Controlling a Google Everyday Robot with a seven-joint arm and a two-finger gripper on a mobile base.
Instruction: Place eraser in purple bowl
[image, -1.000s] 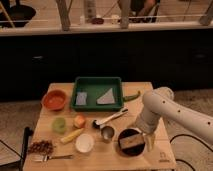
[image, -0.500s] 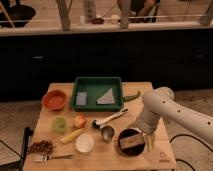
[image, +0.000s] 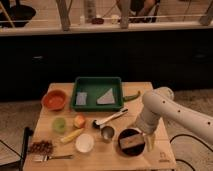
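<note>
One eraser (image: 129, 142) in purple bowl (image: 123, 137), end effector (image: 148, 141) beside.

I see my gripper (image: 148, 140) low at the right edge of the purple bowl (image: 131, 142), near the table's (image: 160, 159) front right corner. The eraser (image: 129, 143) lies inside that bowl, paler band facing up. Just left of the bowl stands a small metal cup (image: 107, 133) (the long handle of a separate scoop behind it angles away toward the green tray (image: 98, 93)). The orange bowl (image: 54, 99) sits well apart, far left, and a white bowl (image: 84, 143) waits near the front.
</note>
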